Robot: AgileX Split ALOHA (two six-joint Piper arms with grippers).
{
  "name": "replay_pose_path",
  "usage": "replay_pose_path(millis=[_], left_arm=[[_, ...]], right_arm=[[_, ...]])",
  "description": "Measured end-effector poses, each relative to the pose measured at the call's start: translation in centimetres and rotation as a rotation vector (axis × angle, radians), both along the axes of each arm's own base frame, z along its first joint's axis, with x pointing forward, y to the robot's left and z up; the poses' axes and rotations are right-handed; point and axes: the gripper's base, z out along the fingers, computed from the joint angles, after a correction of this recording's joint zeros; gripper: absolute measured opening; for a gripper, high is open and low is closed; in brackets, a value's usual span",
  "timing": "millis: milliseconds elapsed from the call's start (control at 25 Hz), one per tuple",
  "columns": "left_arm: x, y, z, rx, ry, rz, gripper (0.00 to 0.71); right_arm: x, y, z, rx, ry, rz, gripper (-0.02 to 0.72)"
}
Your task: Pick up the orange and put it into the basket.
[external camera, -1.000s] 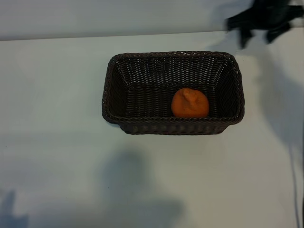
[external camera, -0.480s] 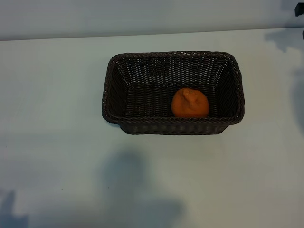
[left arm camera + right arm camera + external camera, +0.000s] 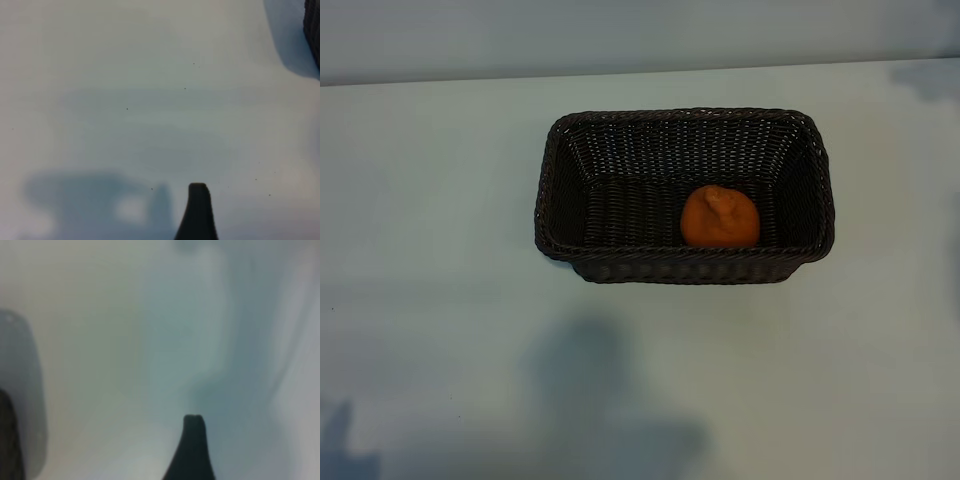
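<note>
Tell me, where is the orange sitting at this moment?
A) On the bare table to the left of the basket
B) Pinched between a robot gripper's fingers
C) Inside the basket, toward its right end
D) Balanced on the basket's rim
C: the overhead view shows the orange resting on the floor of the basket, toward its right end and close to the near wall, with no gripper near it.

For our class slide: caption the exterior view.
Orange resting inside the dark wicker basket on a pale table.
</note>
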Motion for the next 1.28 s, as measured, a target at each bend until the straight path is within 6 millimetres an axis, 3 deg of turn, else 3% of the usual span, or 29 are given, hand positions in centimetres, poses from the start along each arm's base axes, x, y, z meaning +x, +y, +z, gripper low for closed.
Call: replay_pose_path(millis=[160, 360, 560, 640, 800, 960, 1280], left_arm=[[0.0, 0.0, 0.0, 0.0, 0.0, 0.0, 0.592], [0.0, 0.0, 0.0, -0.005, 0.0, 0.003, 0.592], [0.0, 0.0, 0.0, 0.0, 0.0, 0.0, 0.592], [0.0, 0.0, 0.0, 0.0, 0.0, 0.0, 0.592], [0.0, 0.0, 0.0, 0.0, 0.0, 0.0, 0.592], [0.0, 0.0, 0.0, 0.0, 0.0, 0.0, 0.592], [0.0, 0.0, 0.0, 0.0, 0.0, 0.0, 0.592]], right_arm=[[-4.9, 1.6, 5.3, -0.018, -0.125, -0.002, 0.583], [-12.7, 4.1, 10.7, -0.043, -0.306, -0.001, 0.572], [-21.6, 6.7, 13.0, -0.104, -0.46, 0.005, 0.57], [-26.1, 8.0, 13.5, -0.14, -0.551, 0.007, 0.57], [-32.0, 9.5, 12.5, -0.2, -0.653, 0.0, 0.57], [-35.7, 10.5, 10.4, -0.224, -0.755, 0.026, 0.567], [-39.3, 10.8, 3.0, -0.223, -0.812, 0.08, 0.566]])
